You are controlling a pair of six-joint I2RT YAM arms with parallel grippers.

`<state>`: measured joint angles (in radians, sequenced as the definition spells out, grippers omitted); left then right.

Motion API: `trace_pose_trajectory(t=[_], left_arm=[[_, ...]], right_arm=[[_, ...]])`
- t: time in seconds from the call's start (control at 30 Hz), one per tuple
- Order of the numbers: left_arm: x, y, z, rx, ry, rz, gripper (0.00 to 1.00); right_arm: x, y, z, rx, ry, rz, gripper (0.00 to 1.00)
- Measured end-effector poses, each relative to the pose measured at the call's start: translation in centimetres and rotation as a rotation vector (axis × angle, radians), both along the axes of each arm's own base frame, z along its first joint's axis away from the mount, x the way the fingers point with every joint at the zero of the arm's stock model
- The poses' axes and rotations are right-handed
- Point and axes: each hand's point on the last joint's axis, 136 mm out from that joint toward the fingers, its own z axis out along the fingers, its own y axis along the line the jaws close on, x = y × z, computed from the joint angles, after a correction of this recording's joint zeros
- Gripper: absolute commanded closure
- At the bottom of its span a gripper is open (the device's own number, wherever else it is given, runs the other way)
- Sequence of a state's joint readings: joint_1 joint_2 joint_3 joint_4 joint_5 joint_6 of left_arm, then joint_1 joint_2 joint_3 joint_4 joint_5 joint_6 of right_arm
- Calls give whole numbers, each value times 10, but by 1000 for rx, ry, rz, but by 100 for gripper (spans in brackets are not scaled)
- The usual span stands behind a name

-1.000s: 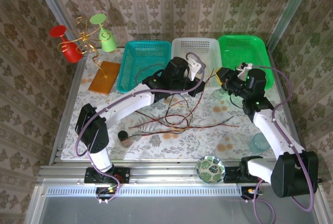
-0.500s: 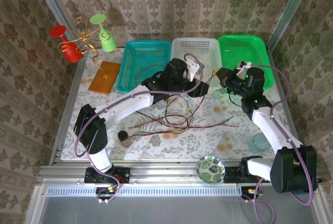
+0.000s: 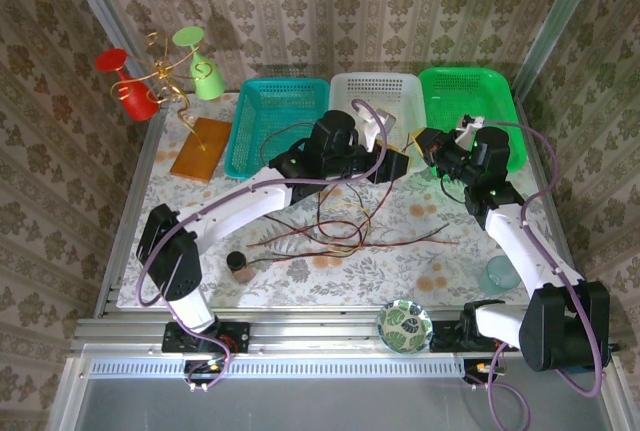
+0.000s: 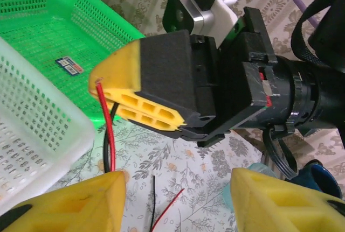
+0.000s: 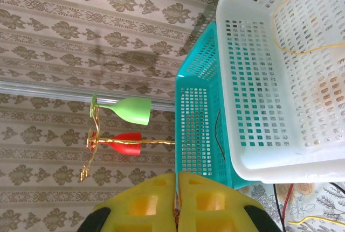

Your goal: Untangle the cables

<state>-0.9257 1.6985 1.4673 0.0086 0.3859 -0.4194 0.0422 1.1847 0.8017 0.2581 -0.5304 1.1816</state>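
Two tools meet upper centre, top view: right tool (image 4: 108, 89) pinches red cable (image 4: 106, 129), which drops straight down beside left tool (image 4: 178, 199), part open and nearer the tangle. Loose cables (image 3: 330, 226) sprawl lower centre on counter (image 3: 300, 271). Behind, white basket (image 5: 253, 81) holds yellow cable (image 5: 302, 49); teal basket (image 5: 194, 108), dark cable (image 5: 216, 129).
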Motion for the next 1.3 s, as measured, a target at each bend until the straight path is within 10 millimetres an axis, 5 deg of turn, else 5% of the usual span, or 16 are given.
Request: trace_pose_trajectory(t=[0.63, 0.93, 1.2, 1.3], left_arm=[[39, -15, -7, -27, 13, 47, 56], [44, -22, -12, -50, 26, 53, 80], [47, -23, -4, -80, 5, 56, 81], [49, -23, -1, -92, -3, 61, 90]], right_arm=[[-7, 0, 8, -2, -11, 5, 100], [-8, 2, 14, 0, -20, 16, 100], [-9, 2, 12, -3, -13, 17, 100], [-9, 2, 12, -3, -11, 17, 100]])
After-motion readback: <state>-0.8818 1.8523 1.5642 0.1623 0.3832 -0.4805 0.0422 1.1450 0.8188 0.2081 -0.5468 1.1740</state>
